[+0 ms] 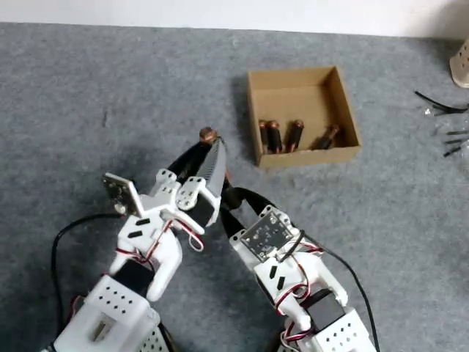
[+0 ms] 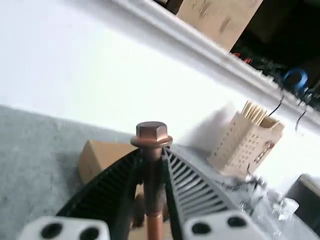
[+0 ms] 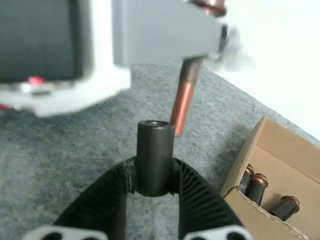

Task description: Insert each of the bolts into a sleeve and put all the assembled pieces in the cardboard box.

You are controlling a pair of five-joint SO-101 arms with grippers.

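Right gripper clamps sleeve upright; left gripper pinches bolt below head, tip tilted at sleeve rim, off-centre. Risk: tip catches rim, jams, levers sleeve loose. Cardboard box nearby.

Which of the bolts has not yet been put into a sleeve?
The bolt in the left pincer: its copper shank is bare, its tip near the sleeve in the right pincer. Those in the cardboard box already sit in dark sleeves.
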